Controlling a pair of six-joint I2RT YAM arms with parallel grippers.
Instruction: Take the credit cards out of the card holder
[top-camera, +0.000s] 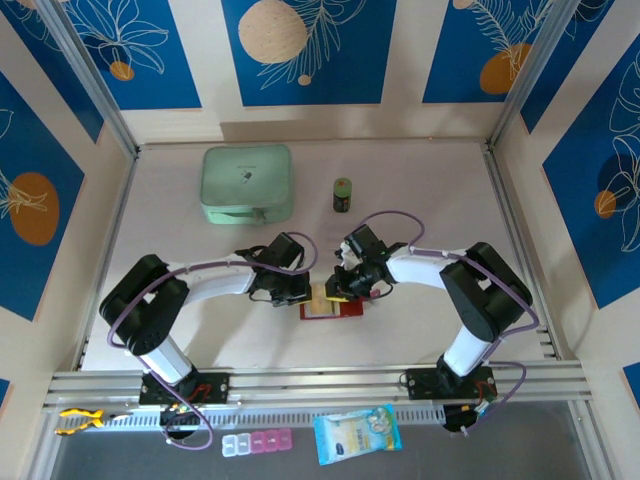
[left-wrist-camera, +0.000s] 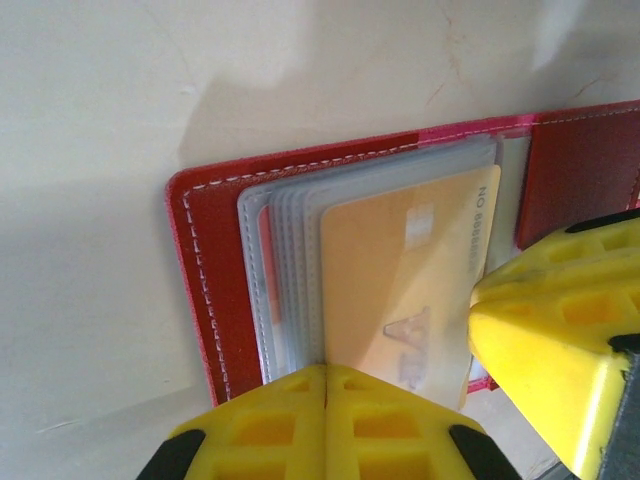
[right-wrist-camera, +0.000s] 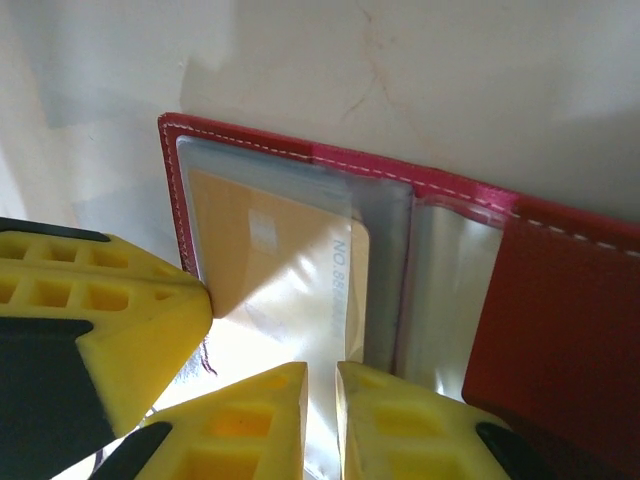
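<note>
At table (top-camera: 430, 220) centre, between both arms, the card holder (left-wrist-camera: 205, 280) lies open & flat, its clear sleeves (left-wrist-camera: 285, 250) fanned out. 1 yellow-orange credit card (left-wrist-camera: 400, 270) sits in the top sleeve, printed side up, its end reaching toward the sleeve mouth. Can't say how many other cards are underneath.

Left gripper (left-wrist-camera: 325, 390): jaws fully together, nothing between them, tips down at the near edge of the sleeve stack. Looks like it's pinning the holder, not gripping. Right gripper (right-wrist-camera: 320, 385): jaws narrow w/ a thin slit left, set across the edge of the top sleeve/card. Glare there, so can't tell if it has the card, the plastic film or neither.

Step in hand, as I read it: 1st card extraction, at the grasp stage. No card looks to be out yet, so the task is prob near its start.

Next move needs the right pinch on the card only, not the film, then a straight pull out through the sleeve mouth w/ the left holding the wallet down. Risks: whole wallet drags along, or fingers slip off the slick plastic
</note>
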